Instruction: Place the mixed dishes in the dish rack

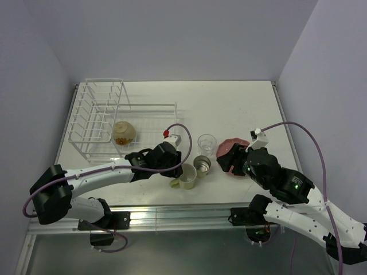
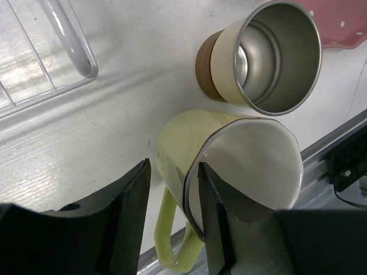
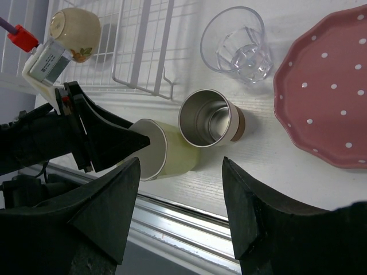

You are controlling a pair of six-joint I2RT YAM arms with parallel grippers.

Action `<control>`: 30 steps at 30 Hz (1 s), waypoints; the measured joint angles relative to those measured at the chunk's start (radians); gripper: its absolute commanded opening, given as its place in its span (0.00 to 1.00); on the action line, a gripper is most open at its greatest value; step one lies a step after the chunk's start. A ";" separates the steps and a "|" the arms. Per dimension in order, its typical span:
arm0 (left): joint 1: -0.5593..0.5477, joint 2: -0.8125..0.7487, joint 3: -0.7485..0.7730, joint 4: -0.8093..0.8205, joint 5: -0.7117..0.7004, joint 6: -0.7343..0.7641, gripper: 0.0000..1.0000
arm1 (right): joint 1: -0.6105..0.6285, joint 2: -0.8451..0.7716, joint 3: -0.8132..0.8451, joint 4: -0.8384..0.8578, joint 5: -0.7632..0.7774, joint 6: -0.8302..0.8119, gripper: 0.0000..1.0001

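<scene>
The pale yellow-green mug (image 2: 229,154) stands upright near the table's front edge (image 1: 186,176). My left gripper (image 2: 172,195) is open and straddles the mug's rim by the handle, one finger inside and one outside with a small gap. The small steel cup (image 2: 269,57) stands beside the mug. The clear glass tumbler (image 1: 206,142) stands behind them. The pink white-dotted plate (image 3: 327,86) lies to the right. My right gripper (image 3: 180,195) is open and empty, hovering by the plate's left edge (image 1: 234,161). The cream bowl (image 1: 124,132) sits in the white wire dish rack (image 1: 97,114).
The rack's tall slotted section is at the far left and its low basket (image 1: 152,123) reaches toward the table's middle. A metal rail (image 1: 189,215) runs along the front edge just below the mug. Grey walls close in the table on three sides.
</scene>
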 measured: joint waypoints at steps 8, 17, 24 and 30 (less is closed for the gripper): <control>-0.002 0.017 0.000 0.016 -0.003 0.005 0.05 | 0.000 -0.003 -0.027 0.000 -0.001 0.001 0.66; -0.005 -0.045 -0.015 -0.049 -0.002 0.002 0.00 | 0.000 0.001 -0.030 0.003 -0.028 -0.001 0.69; -0.005 -0.372 -0.007 -0.146 0.021 0.001 0.00 | 0.000 0.067 -0.006 0.068 -0.146 -0.060 0.93; -0.005 -0.581 0.069 -0.152 0.066 -0.015 0.00 | 0.000 0.064 -0.004 0.319 -0.388 -0.127 1.00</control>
